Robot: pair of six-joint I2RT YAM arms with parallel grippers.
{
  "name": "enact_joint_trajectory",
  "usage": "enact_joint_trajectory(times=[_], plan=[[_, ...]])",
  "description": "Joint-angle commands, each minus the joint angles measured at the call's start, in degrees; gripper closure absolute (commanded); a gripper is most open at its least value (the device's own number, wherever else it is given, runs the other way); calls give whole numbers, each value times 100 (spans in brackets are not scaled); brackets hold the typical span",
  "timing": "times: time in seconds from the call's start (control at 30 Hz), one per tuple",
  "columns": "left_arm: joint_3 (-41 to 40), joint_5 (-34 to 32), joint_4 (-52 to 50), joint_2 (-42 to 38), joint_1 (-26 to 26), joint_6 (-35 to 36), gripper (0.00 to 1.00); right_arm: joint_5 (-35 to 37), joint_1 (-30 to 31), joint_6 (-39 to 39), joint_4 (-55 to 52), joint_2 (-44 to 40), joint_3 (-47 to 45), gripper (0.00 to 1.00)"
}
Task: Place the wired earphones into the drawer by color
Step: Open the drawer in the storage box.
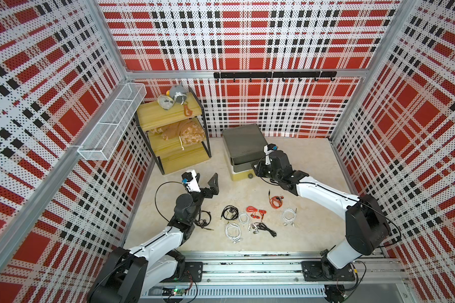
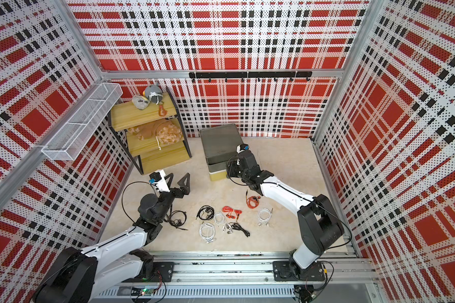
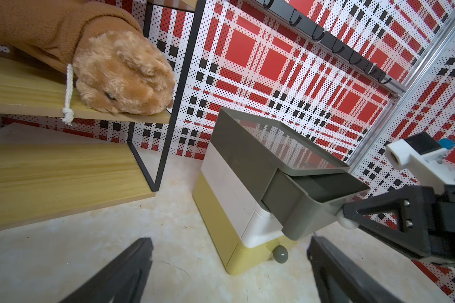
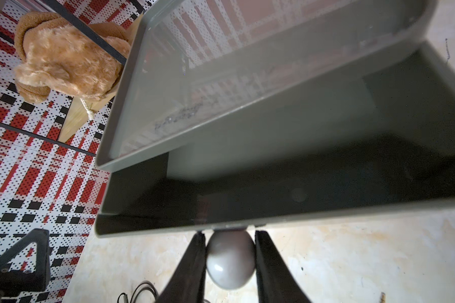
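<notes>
Pinching the round grey knob [image 4: 230,259] of the dark grey plastic drawer [image 4: 326,207], my right gripper [image 4: 229,237] is mostly hidden from above; my left gripper [image 1: 206,181] gapes wide, empty.

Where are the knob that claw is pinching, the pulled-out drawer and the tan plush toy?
pinched knob [image 4: 230,262]: right wrist view, its rounded front.
pulled-out drawer [image 3: 300,212]: left wrist view, its side wall.
tan plush toy [image 3: 124,78]: left wrist view, its furry head.
</notes>
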Motion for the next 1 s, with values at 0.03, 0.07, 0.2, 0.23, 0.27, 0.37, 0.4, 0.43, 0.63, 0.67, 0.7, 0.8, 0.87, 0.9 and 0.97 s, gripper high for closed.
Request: enact_joint_trajectory(times=[0.03, 0.07, 0.2, 0.23, 0.27, 0.37, 0.4, 0.43, 0.63, 0.67, 0.7, 0.8, 0.87, 0.9, 0.97], plan=[[-51, -30, 111, -67, -47, 99, 1, 78, 104, 2, -353, -203, -223, 70], [-51, -33, 112, -73, -39, 99, 1, 103, 125, 0, -374, -235, -262, 70], [-51, -34, 112, -60, -43, 107, 1, 120, 171, -24, -415, -351, -365, 70], [-42, -20, 111, -62, -47, 108, 1, 147, 191, -35, -437, -388, -409, 70], [-42, -16, 111, -50, -47, 100, 1, 184, 208, -33, -430, -438, -463, 70], [-26, 28, 111, -49, -48, 73, 1, 214, 244, -48, -384, -537, -614, 69], [-24, 42, 111, -46, -39, 64, 1, 236, 266, -53, -370, -563, -654, 69], [-17, 50, 111, -54, -56, 57, 1, 286, 289, -70, -351, -603, -715, 69], [-17, 37, 113, -58, -78, 68, 1, 306, 333, -53, -173, -846, -1066, 69], [-17, 46, 115, -56, -85, 64, 1, 326, 342, -53, -126, -908, -1137, 69], [-13, 45, 114, -41, -92, 57, 1, 337, 351, -45, -96, -962, -1200, 69], [2, 67, 111, -4, -94, 38, 1, 345, 360, -35, -77, -1093, -1287, 69], [28, 111, 111, 20, -99, 37, 1, 345, 377, -43, -70, -1173, -1325, 68], [36, 131, 111, 28, -102, 30, 1, 354, 389, -48, -82, -1210, -1334, 68], [37, 145, 111, 24, -125, 34, 1, 354, 399, -66, -107, -1250, -1332, 68]])
